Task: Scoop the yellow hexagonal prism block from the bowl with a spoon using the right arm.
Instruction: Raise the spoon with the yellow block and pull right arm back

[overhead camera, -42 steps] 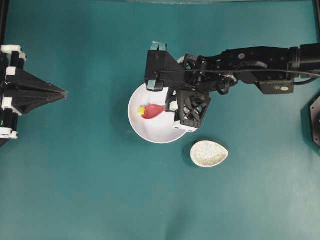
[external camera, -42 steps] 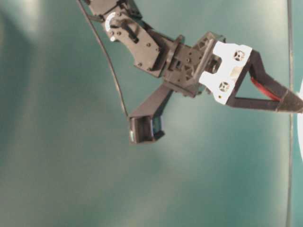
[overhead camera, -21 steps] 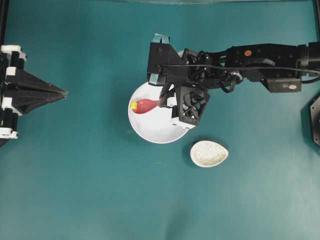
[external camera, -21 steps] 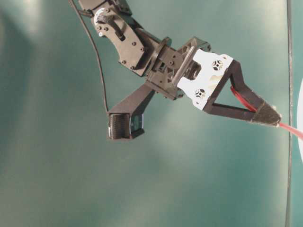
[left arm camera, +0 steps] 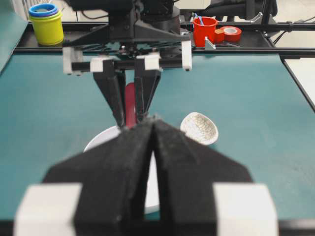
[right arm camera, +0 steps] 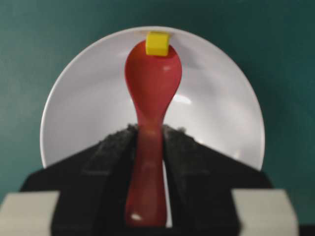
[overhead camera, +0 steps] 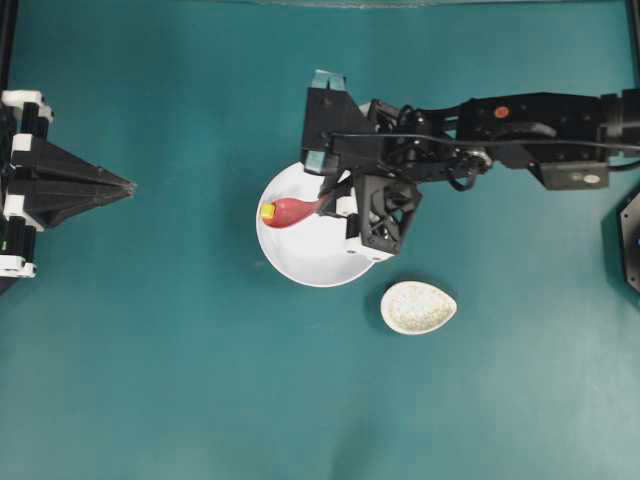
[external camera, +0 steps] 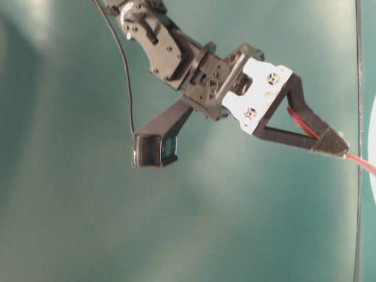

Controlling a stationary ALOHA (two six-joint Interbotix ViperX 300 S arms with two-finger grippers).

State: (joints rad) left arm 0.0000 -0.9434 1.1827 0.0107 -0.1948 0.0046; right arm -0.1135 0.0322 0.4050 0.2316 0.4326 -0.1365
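Note:
The white bowl (overhead camera: 312, 262) sits mid-table. My right gripper (overhead camera: 327, 204) is shut on the handle of the pink-red spoon (overhead camera: 291, 211), whose head lies inside the bowl pointing left. The yellow block (overhead camera: 268, 211) sits at the spoon's tip, against the bowl's left wall near the rim. In the right wrist view the gripper (right arm camera: 149, 131) clamps the spoon (right arm camera: 153, 78), with the block (right arm camera: 157, 43) at its far tip and the bowl (right arm camera: 78, 108) beneath. My left gripper (overhead camera: 128, 186) is shut and empty at the far left, well away from the bowl; it also shows in the left wrist view (left arm camera: 153, 123).
A small speckled cream spoon rest (overhead camera: 418, 307) lies just right of and below the bowl. The right arm's wrist camera housing (overhead camera: 384, 215) overhangs the bowl's upper edge. Beyond the table edge stand a yellow cup (left arm camera: 47, 22) and a red cup (left arm camera: 204, 30).
The spoon has pushed the yellow block a little further left in the bowl. In the last half second the right arm has only shifted slightly. The left arm has not moved.

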